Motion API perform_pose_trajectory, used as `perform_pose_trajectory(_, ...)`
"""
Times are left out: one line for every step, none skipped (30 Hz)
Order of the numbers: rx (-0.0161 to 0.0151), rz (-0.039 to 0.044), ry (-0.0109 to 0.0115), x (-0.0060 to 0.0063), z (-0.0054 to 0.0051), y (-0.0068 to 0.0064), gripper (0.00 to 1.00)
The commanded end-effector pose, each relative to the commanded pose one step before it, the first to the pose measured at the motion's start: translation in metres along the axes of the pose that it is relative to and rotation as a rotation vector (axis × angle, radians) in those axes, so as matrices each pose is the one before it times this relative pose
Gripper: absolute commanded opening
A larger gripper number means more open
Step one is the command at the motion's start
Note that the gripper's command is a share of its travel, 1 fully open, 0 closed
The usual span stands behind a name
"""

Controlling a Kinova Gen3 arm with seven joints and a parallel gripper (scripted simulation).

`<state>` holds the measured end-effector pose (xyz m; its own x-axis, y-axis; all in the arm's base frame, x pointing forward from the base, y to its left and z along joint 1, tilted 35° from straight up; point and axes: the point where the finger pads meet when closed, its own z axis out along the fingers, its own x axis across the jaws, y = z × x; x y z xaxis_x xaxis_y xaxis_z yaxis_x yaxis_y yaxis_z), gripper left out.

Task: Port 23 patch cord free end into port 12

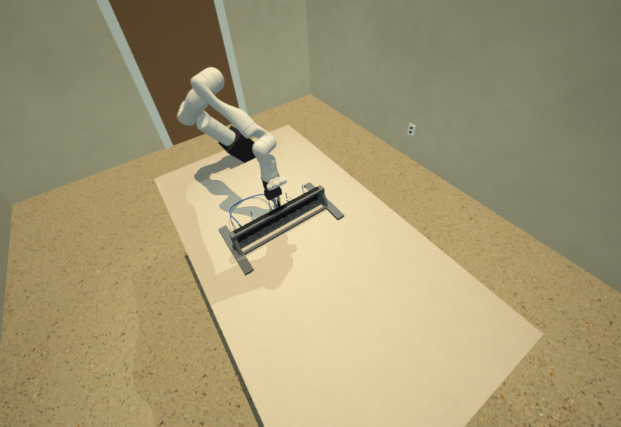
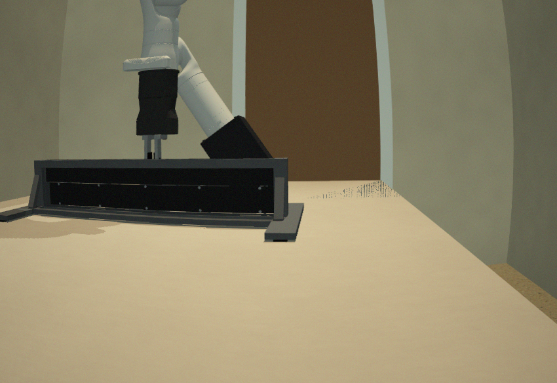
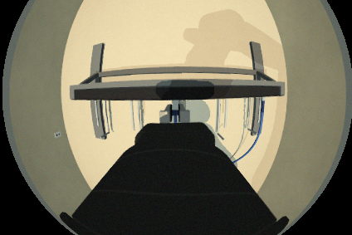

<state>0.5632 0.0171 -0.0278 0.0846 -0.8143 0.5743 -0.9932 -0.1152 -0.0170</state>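
The rack (image 1: 243, 259) (image 2: 209, 163) (image 3: 124, 93) stands upright on its two feet. The panel's front faces the arm; its ports and number plates cannot be made out. The blue patch cord (image 3: 262, 107) comes from the front near one end of the rack and loops toward the gripper, partly hidden behind the gripper body in the wrist view. My gripper (image 1: 277, 204) (image 2: 152, 155) (image 3: 175, 110) points down close in front of the panel, near its middle, and is shut on the cord's blue plug. Whether the plug is inside a port is hidden under the top rail.
Several pale cords (image 3: 225, 115) hang from the panel front on both sides of the gripper. The table (image 1: 372, 303) (image 2: 325, 309) extends far behind the rack. One rack end is close to a side edge of the table in the top view.
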Motion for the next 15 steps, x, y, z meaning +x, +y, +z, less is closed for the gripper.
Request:
perform_pose_trajectory(-0.00465,-0.00726,0.00835,0.00441,0.00054,-0.00001,0.00)
perform_pose_trajectory(0.00013,-0.00004,-0.00006,-0.00004,-0.00004,-0.00011,0.00)
perform_pose_trajectory(0.00027,-0.00008,-0.00012,-0.00008,-0.00008,-0.00025,0.00)
perform_pose_trajectory(0.00036,-0.00009,-0.00018,-0.00010,-0.00011,-0.00035,0.00)
perform_pose_trajectory(0.00041,-0.00010,-0.00022,-0.00012,-0.00013,-0.00044,0.00)
perform_pose_trajectory(0.00035,-0.00006,-0.00023,-0.00011,-0.00012,-0.00046,0.00)
perform_pose_trajectory(0.00022,-0.00001,-0.00021,-0.00008,-0.00009,-0.00042,0.00)
perform_pose_trajectory(0.00008,0.00004,-0.00017,-0.00005,-0.00005,-0.00035,0.00)
perform_pose_trajectory(-0.00003,0.00007,-0.00014,-0.00002,-0.00003,-0.00028,0.00)
perform_pose_trajectory(-0.00012,0.00010,-0.00010,0.00000,0.00000,-0.00020,0.00)
perform_pose_trajectory(-0.00028,0.00014,-0.00003,0.00004,0.00005,-0.00007,0.00)
perform_pose_trajectory(-0.00039,0.00017,0.00003,0.00008,0.00008,0.00005,0.00)
perform_pose_trajectory(0.00000,0.00000,0.00000,0.00000,0.00000,0.00000,0.00)
perform_pose_trajectory(0.00000,0.00000,0.00000,0.00000,0.00000,0.00000,0.00)
perform_pose_trajectory(-0.00138,0.00051,0.00033,0.00032,0.00034,0.00066,0.00)
